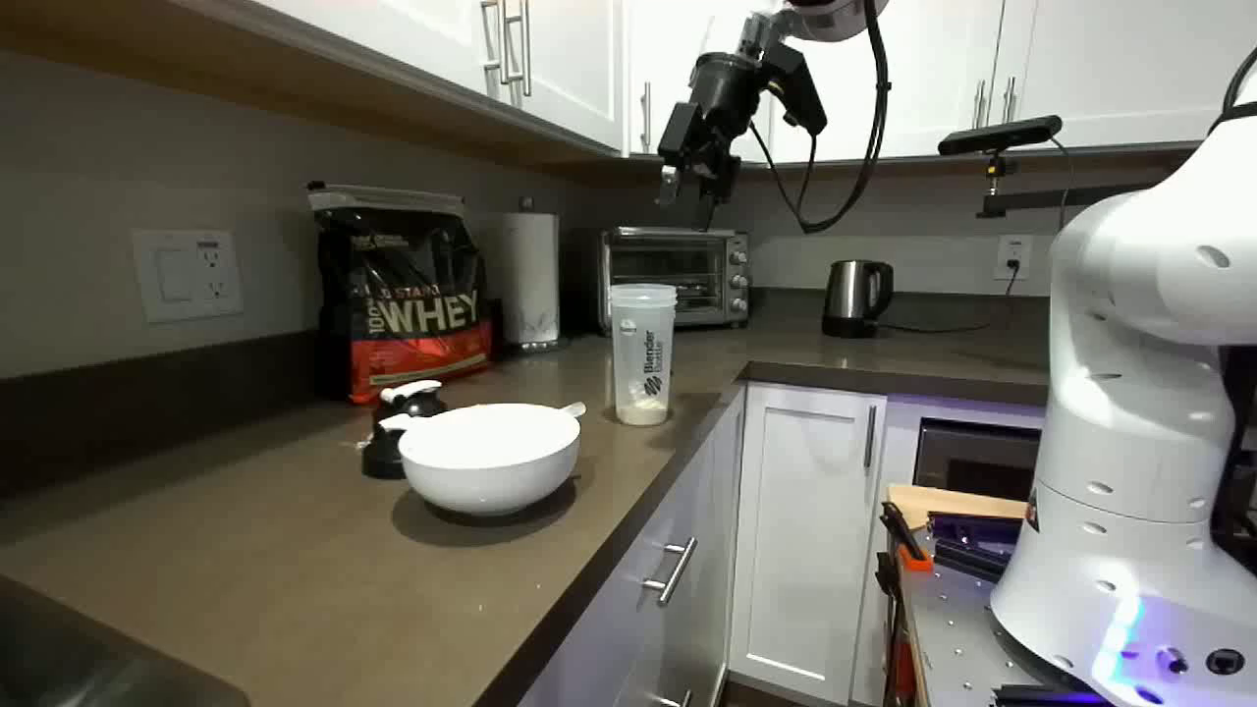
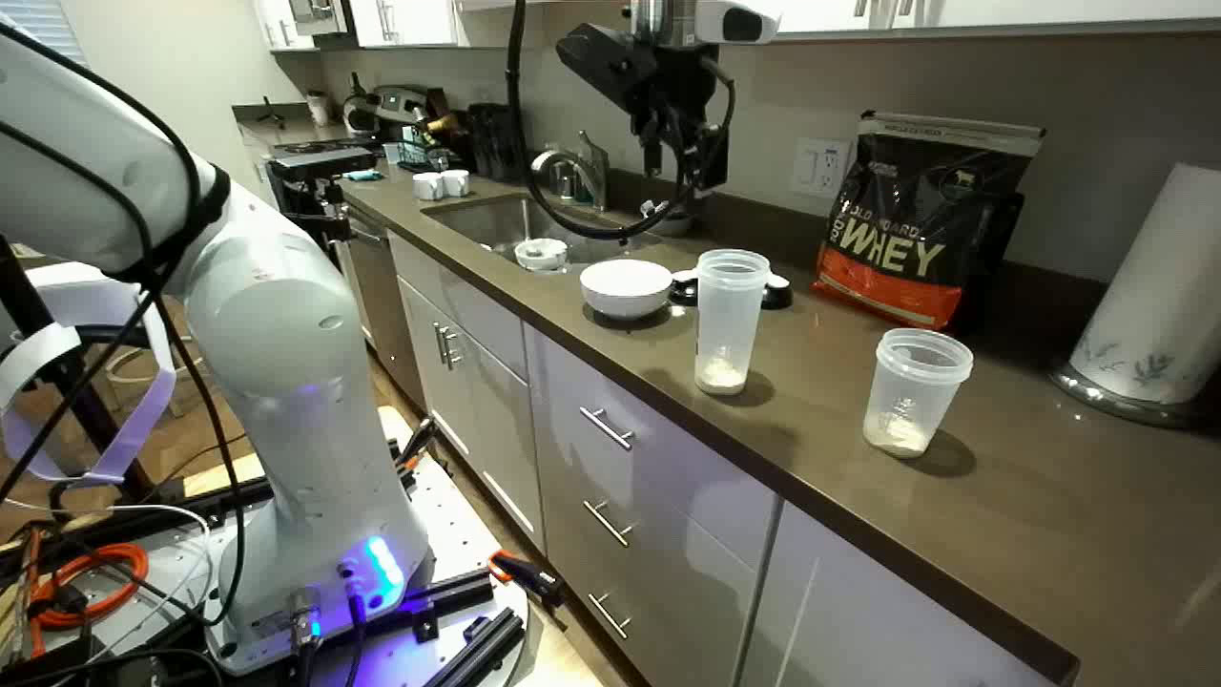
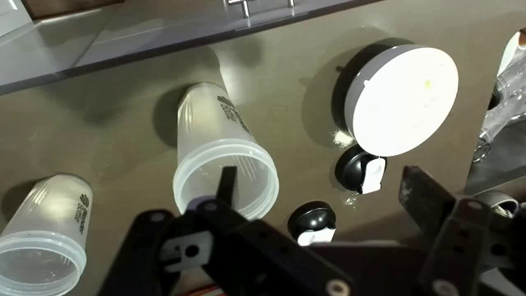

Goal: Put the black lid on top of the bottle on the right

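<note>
Currently gripper (image 3: 319, 170) wide and empty over the counter (image 3: 131, 135): best centre on a black flip-cap lid (image 3: 312, 218), right of the tall BlenderBottle shaker (image 3: 211, 123) in the wrist view, pinch its sides squarely, keep it level.

Wrist view: holding the gripper (image 3: 319, 176) with black fingers (image 3: 425, 197) wide apart. Both exterior views: standing with the white arm (image 2: 277, 324) bent above its base (image 1: 1110, 609), carrying the wrist (image 1: 833, 22) high and pointing the gripper downward.
</note>
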`<action>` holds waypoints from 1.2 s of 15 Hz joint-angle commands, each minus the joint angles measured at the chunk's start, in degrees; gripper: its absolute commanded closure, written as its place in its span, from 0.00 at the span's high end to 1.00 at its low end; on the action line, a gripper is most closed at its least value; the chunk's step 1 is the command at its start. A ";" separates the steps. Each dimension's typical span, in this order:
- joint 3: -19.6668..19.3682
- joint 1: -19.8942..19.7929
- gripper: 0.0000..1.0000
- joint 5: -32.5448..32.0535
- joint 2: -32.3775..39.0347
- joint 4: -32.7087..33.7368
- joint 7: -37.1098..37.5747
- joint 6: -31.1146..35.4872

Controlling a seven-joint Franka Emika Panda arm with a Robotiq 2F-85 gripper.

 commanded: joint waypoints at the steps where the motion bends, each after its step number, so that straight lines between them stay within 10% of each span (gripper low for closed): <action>1: 1.27 -1.57 1.00 0.99 0.28 0.12 -0.83 -0.22; 18: 2.65 1.62 1.00 1.48 7.22 4.70 -4.00 1.72</action>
